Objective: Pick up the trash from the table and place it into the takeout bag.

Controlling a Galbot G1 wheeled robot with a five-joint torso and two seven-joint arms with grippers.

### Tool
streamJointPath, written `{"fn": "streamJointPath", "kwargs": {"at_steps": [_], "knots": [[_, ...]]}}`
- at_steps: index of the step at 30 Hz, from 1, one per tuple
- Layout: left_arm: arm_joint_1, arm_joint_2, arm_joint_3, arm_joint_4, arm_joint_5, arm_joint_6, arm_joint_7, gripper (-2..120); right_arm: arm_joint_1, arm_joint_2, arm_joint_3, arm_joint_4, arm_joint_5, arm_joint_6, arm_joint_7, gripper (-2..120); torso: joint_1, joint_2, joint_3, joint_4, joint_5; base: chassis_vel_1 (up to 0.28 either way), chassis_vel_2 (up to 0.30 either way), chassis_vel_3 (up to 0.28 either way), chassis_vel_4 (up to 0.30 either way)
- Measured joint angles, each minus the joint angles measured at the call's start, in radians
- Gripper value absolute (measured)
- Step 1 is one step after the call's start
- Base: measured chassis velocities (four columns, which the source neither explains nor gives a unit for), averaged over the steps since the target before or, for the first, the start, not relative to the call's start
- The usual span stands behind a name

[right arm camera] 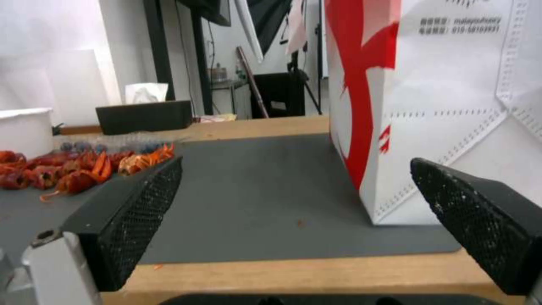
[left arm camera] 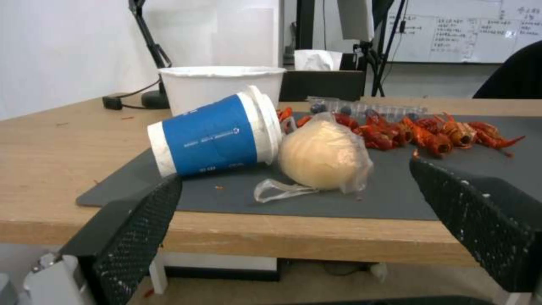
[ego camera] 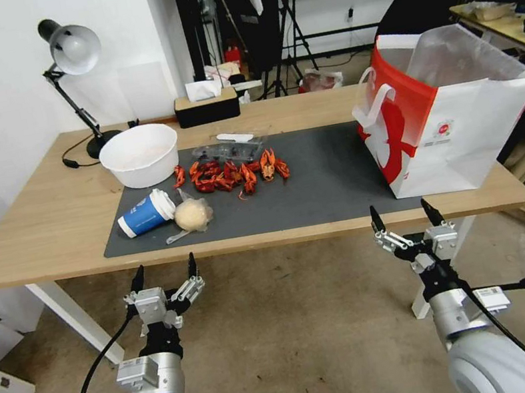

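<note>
Hovering just off the near edge of the surface [ego camera: 43, 221], both tools wait with fingers spread and holding nothing. The left tool [ego camera: 164, 274] faces the near left corner of the dark grey mat [ego camera: 333, 177], where a blue paper cup [ego camera: 144, 214] lies on its side, its white lid touching a beige plastic-wrapped wad [ego camera: 192, 215]. Behind these, at the mat's far left corner, stands a white bowl [ego camera: 139, 155]. Red crayfish shells [ego camera: 231, 173] are scattered toward the mat's middle, with a clear plastic tray [ego camera: 230, 148] just behind them. The right tool [ego camera: 405, 215] faces the takeout bag [ego camera: 453, 122], which stands upright and open on the mat's right end, near the surface's right edge. A desk lamp [ego camera: 71, 51] and a tissue box [ego camera: 206, 106] sit along the far edge.
</note>
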Motion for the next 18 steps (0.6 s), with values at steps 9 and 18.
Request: {"fn": "streamJointPath", "kwargs": {"at_steps": [9,18], "knots": [[-0.002,0.0,0.001,0.003,-0.002,0.001,0.001,100,0.003,0.017,-0.017,-0.035,-0.013,0.0,0.001,100,0.0,0.0,0.0,0.0,0.0,0.0,0.0,0.0,0.0],[-0.024,0.021,-0.001,0.017,-0.003,0.002,0.002,100,0.008,0.019,-0.012,-0.03,-0.013,-0.003,0.001,100,0.0,0.0,0.0,0.0,-0.0001,0.0,0.0,0.0,0.0]]}}
